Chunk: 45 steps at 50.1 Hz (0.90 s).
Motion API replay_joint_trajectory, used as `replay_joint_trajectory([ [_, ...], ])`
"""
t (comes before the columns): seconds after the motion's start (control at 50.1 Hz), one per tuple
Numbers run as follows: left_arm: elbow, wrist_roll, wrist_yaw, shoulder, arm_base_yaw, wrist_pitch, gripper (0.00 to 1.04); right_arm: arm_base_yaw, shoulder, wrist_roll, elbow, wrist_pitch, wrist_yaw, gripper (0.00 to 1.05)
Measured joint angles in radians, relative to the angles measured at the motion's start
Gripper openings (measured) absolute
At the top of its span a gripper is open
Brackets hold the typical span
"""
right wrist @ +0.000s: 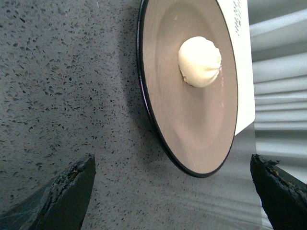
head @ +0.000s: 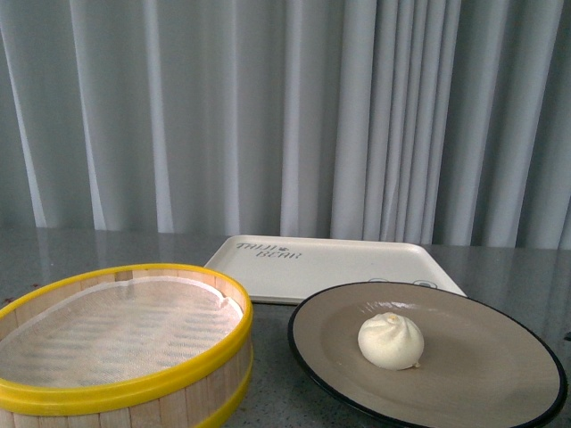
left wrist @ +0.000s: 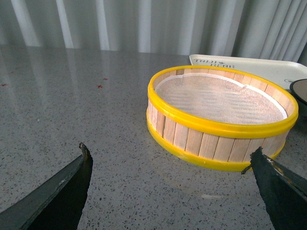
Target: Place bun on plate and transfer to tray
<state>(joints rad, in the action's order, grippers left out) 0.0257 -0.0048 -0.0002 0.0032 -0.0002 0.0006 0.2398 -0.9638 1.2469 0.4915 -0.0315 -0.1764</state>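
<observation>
The cream-white bun [head: 391, 341] rests near the middle of the tan, black-rimmed plate [head: 500, 383] at the front right of the counter. The right wrist view shows the bun [right wrist: 200, 61] on the plate [right wrist: 192, 129] as well. Behind the plate lies the cream-white tray [head: 357, 260] with dark lettering; one corner of the tray [left wrist: 249, 65] shows in the left wrist view. My right gripper [right wrist: 172, 165] is open, a short way back from the plate's rim. Over bare counter, short of the steamer basket, my left gripper [left wrist: 170, 158] is open. Neither arm appears in the front view.
A yellow-rimmed wooden steamer basket [head: 116, 348] with a white liner stands at the front left, close beside the plate; the steamer basket [left wrist: 216, 115] fills much of the left wrist view. Grey speckled counter [left wrist: 72, 96] stretches left of it. Pale curtains [head: 285, 107] hang behind.
</observation>
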Motion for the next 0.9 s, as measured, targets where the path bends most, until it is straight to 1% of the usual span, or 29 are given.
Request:
replay_joint_trajectory([
  [0.14, 0.000, 0.000, 0.000, 0.000, 0.000, 0.000, 0.98, -0.001, -0.086, 0.099, 0.044, -0.024, -0.061, 0.96],
  [0.279, 0.000, 0.000, 0.000, 0.000, 0.000, 0.000, 0.98, -0.014, -0.141, 0.147, 0.091, -0.063, -0.125, 0.96],
  [0.359, 0.000, 0.000, 0.000, 0.000, 0.000, 0.000, 0.98, -0.021, -0.170, 0.169, 0.111, -0.074, -0.145, 0.96],
  [0.558, 0.000, 0.000, 0.000, 0.000, 0.000, 0.000, 0.98, -0.040, -0.240, 0.199, 0.143, -0.066, -0.169, 0.96],
  [0.897, 0.000, 0.000, 0.000, 0.000, 0.000, 0.000, 0.98, -0.065, -0.366, 0.235, 0.179, 0.023, -0.187, 0.96],
])
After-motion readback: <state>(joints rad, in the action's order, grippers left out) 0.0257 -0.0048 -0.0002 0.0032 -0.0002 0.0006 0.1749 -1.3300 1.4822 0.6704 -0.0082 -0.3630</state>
